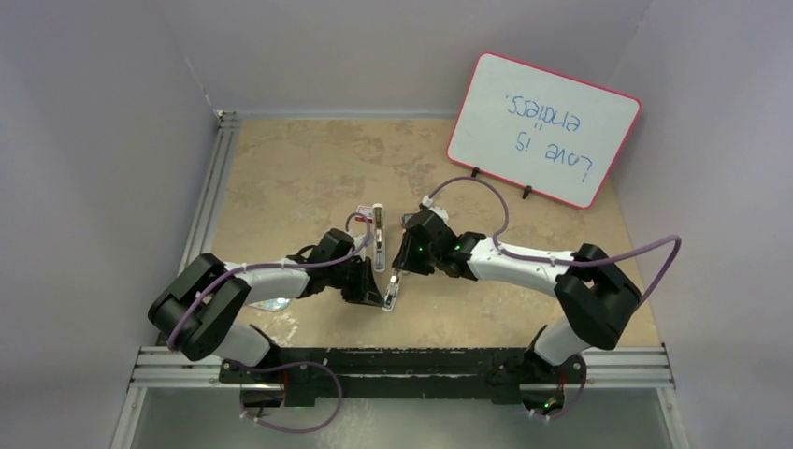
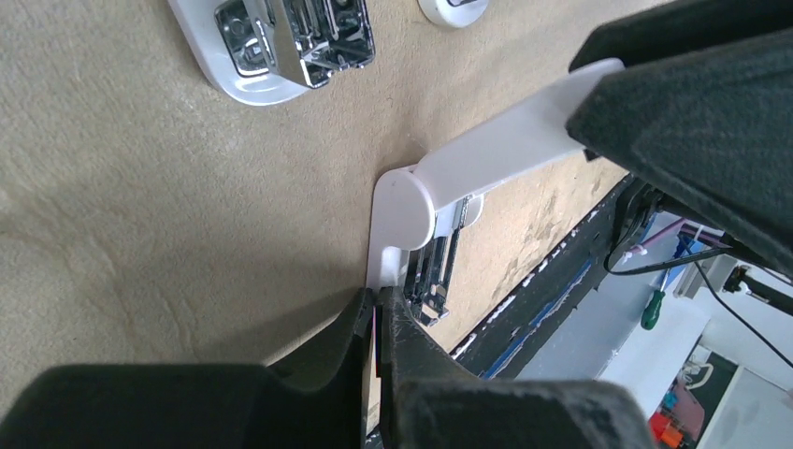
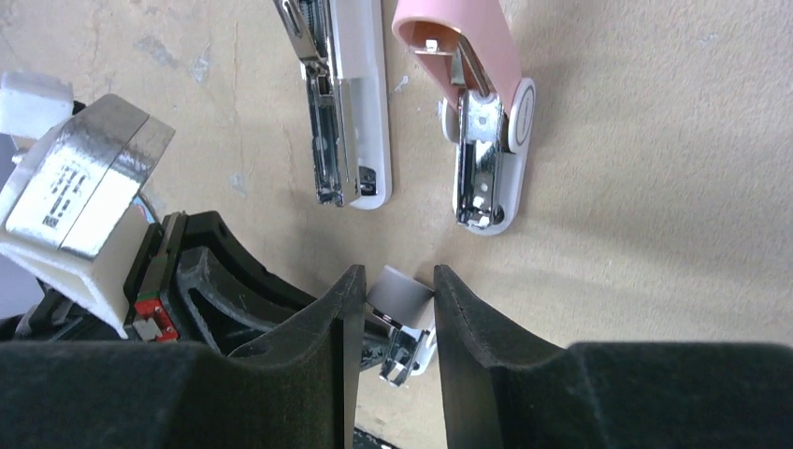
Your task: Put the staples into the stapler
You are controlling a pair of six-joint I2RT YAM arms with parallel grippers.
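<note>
from above, the left hand [image 1: 382,301] and right hand [image 1: 399,274] converge on the opened stapler [image 1: 392,296] lying on the counter [image 1: 281,168]. left wrist: fingers [image 2: 351,341] pinched together on its white base, apparently steadying it for loading. right wrist: fingers [image 3: 341,318] apart, astride the free end of its raised top arm. beyond it lie one white stapler [image 3: 353,103] and one pink stapler [image 3: 472,56]. three staplers in all, and no staples visible.

1. The left arm [image 1: 271,279] and right arm [image 1: 524,265] reach in from the metal rail [image 1: 636,365] at the near edge and meet over the middle of the tan table [image 1: 281,178].
2. The left gripper [image 1: 380,296] and right gripper [image 1: 398,277] hang low, close together.
3. A long, narrow white stapler [image 1: 378,238] lies just behind them.
4. A pink-framed whiteboard [image 1: 542,126] leans at the far right, its handwriting upside down.
5. Purple cables [image 1: 655,257] loop along both arms.
</note>
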